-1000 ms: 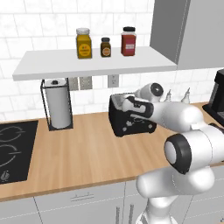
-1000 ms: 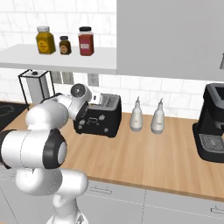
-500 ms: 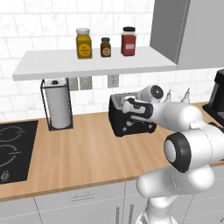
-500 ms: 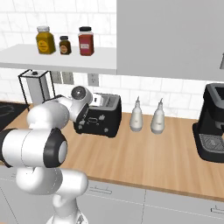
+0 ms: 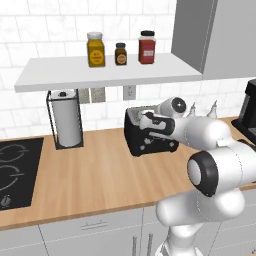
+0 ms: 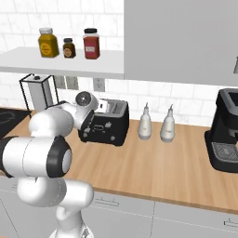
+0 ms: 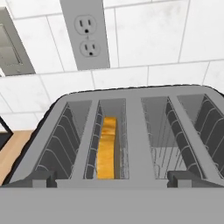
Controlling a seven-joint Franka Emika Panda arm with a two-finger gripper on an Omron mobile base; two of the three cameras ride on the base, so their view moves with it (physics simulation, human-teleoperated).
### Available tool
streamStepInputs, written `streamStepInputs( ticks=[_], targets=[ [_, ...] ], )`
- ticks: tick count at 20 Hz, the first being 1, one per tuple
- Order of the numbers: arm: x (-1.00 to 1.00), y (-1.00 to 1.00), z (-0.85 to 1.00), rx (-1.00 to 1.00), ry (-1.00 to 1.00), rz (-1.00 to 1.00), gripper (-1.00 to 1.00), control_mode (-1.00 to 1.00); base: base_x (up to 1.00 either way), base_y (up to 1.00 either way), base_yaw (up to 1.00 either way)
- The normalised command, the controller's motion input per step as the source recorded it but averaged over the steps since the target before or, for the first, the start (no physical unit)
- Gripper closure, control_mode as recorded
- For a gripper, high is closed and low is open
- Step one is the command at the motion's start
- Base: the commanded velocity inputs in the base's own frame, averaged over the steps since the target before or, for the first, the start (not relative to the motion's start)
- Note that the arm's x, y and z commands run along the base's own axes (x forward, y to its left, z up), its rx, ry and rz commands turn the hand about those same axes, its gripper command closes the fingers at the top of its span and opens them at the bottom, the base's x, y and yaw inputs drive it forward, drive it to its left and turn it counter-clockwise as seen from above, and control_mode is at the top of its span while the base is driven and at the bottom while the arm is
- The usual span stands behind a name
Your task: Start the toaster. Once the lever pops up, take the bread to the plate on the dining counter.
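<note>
Paper towel roll upright in wire holder at far left of wood counter. Black toaster mid-counter against tiled wall. Bread on edge in second slot from left, sunk low. Gripper just above toaster top, fingertips hard to make out, probably spread wide, nothing held. Two pale bottles, then coffee machine at right.
</note>
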Motion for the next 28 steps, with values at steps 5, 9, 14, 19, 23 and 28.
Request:
streamStepInputs(
  ticks=[5, 9, 14, 19, 23, 28],
  targets=[
    [0.01, 0.02, 0.00, 0.00, 0.00, 0.00, -1.00, -1.00, 0.00, 0.00, 0.00],
    [0.00, 0.06, 0.00, 0.00, 0.00, -0.01, -1.00, -1.00, 0.00, 0.00, 0.00],
    [0.00, 0.06, 0.00, 0.00, 0.00, -0.05, -1.00, -1.00, 0.00, 0.00, 0.00],
    [0.00, 0.03, 0.00, 0.00, 0.00, -0.01, -1.00, -1.00, 0.00, 0.00, 0.00],
    [0.00, 0.00, 0.00, 0.00, 0.00, 0.00, -1.00, -1.00, 0.00, 0.00, 0.00],
    [0.00, 0.00, -0.02, 0.00, 0.00, 0.00, -1.00, -1.00, 0.00, 0.00, 0.00]
  ],
)
